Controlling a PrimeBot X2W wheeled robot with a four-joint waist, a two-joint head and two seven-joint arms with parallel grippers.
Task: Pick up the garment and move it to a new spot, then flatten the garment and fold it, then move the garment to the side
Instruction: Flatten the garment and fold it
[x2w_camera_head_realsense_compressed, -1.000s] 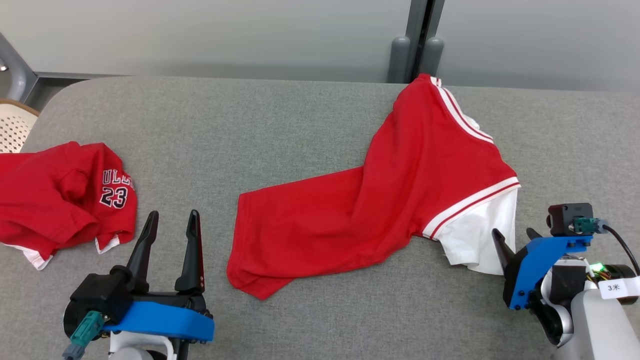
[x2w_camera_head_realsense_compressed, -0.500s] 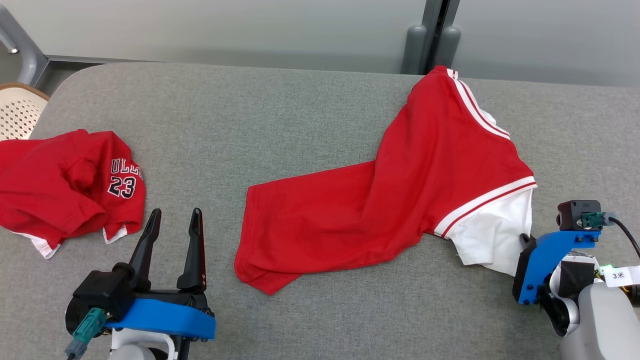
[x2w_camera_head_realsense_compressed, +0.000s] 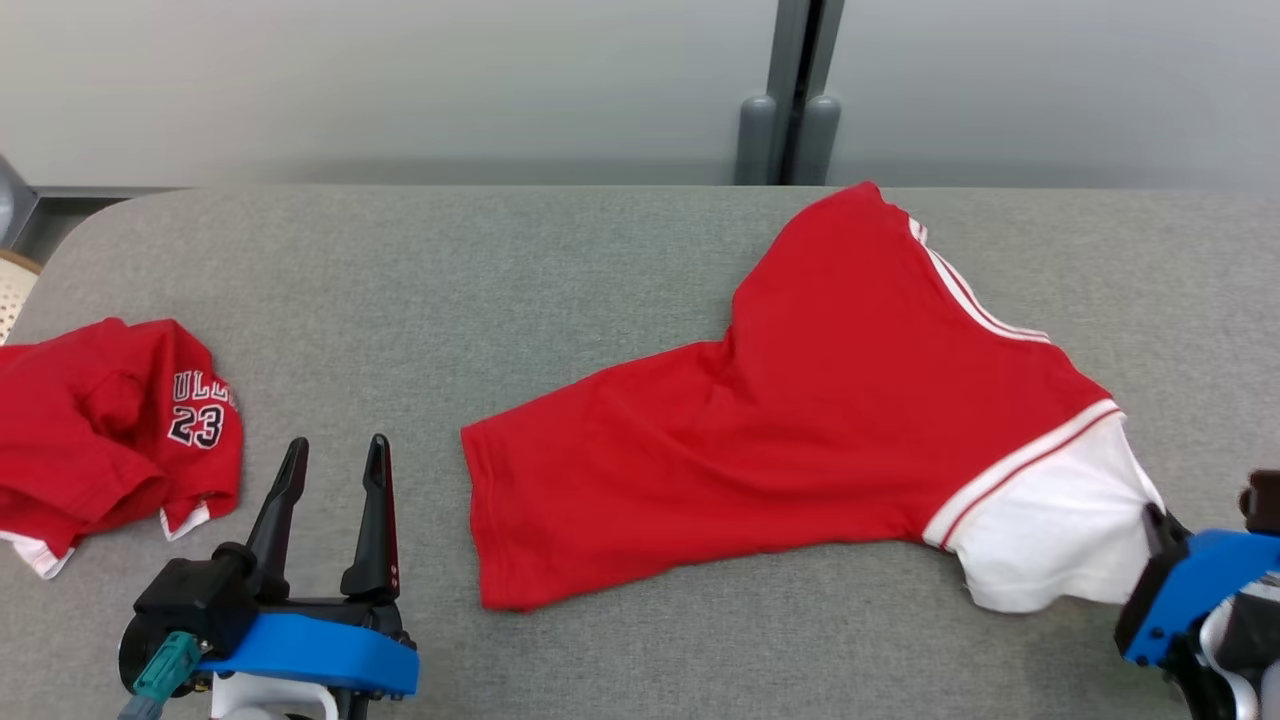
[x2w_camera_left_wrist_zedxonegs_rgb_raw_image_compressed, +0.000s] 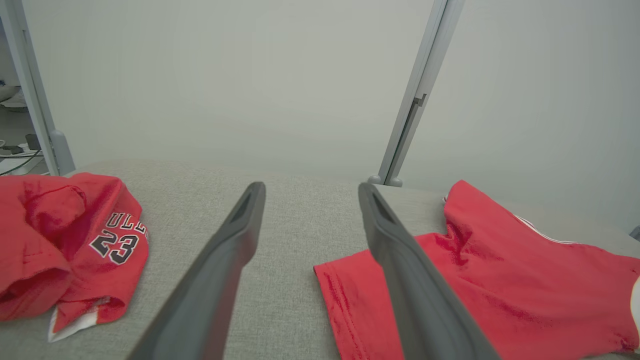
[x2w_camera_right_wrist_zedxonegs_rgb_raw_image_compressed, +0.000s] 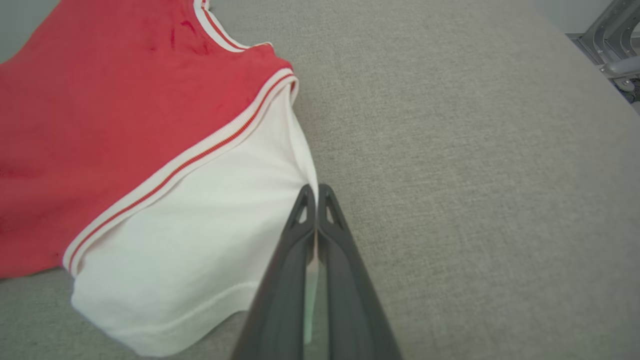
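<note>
1. We see the red garment (x2w_camera_head_realsense_compressed: 800, 430) lying spread on the grey desk (x2w_camera_head_realsense_compressed: 500, 270), with its white sleeve (x2w_camera_right_wrist_zedxonegs_rgb_raw_image_compressed: 200, 225) at the right end.
2. Our right pincer (x2w_camera_right_wrist_zedxonegs_rgb_raw_image_compressed: 314, 192) is clamped on the garment at that sleeve's edge, with pale cloth between its closed fingers.
3. Our left pincer (x2w_camera_head_realsense_compressed: 338, 445), fingers spread apart and holding nothing, sits left of the garment, clear of it.
4. A crumpled red shirt (x2w_camera_head_realsense_compressed: 110, 420) marked 23 lies further left of the garment.
</note>
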